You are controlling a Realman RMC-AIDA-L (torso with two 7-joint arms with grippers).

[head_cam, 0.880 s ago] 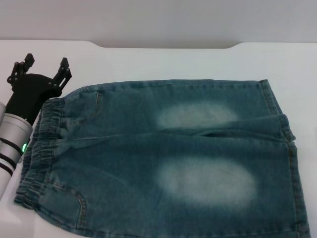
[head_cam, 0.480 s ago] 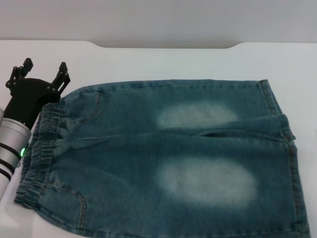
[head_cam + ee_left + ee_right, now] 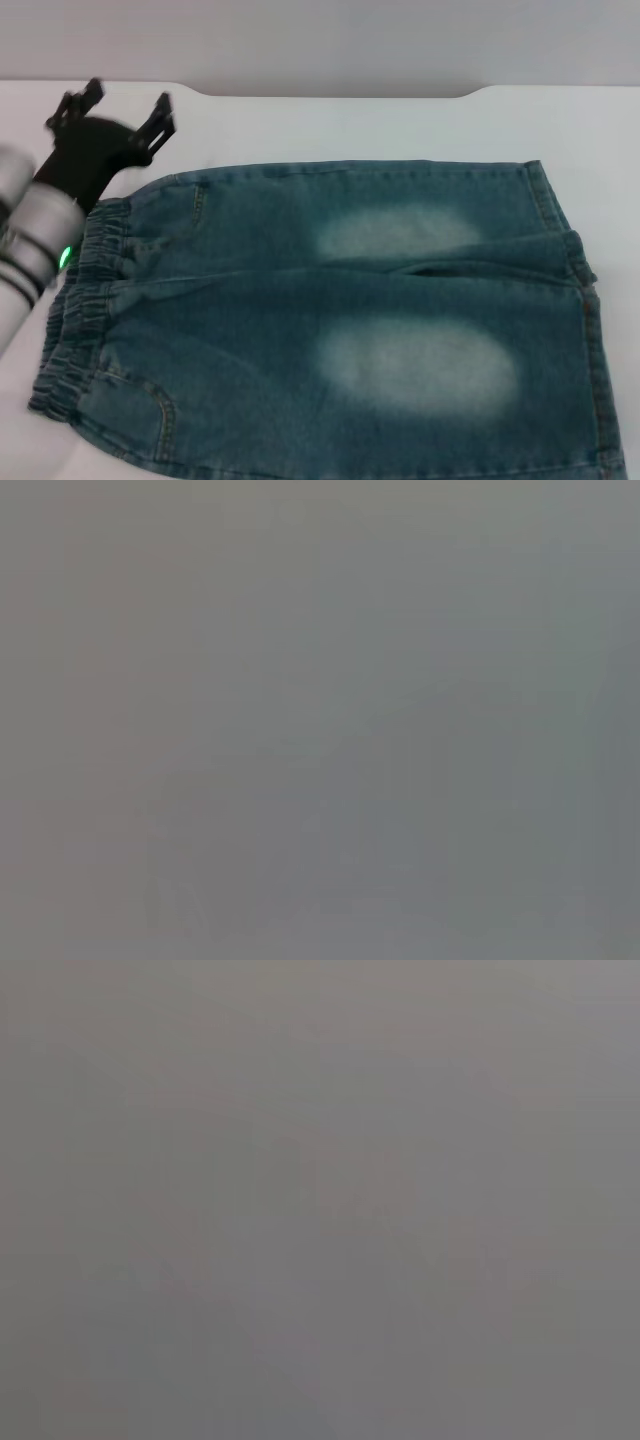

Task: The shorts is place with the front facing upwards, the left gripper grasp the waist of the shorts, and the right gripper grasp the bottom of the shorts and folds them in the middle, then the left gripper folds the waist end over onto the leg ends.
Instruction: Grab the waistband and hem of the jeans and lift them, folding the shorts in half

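The denim shorts [image 3: 330,320] lie flat on the white table [image 3: 400,125], the elastic waist [image 3: 75,310] toward the robot's left side and the two leg ends [image 3: 580,300] toward its right. Each leg has a pale faded patch near its middle.

The left gripper [image 3: 122,101] hangs over bare table just beyond the far corner of the waist, its two black fingers [image 3: 160,108] spread wide apart with nothing between them. The shorts lie on the near side of those open jaws, the waistband's far end just beside the gripper's black body, and the fingertips point away from the cloth toward the far table edge. Whether the gripper's body touches the waistband cannot be told. The silver forearm [image 3: 30,255] with a green light runs back along the waist edge.

Only the head view shows any of this. The left wrist view and the right wrist view each give a plain grey field with no recognisable object. The right gripper appears in no view.
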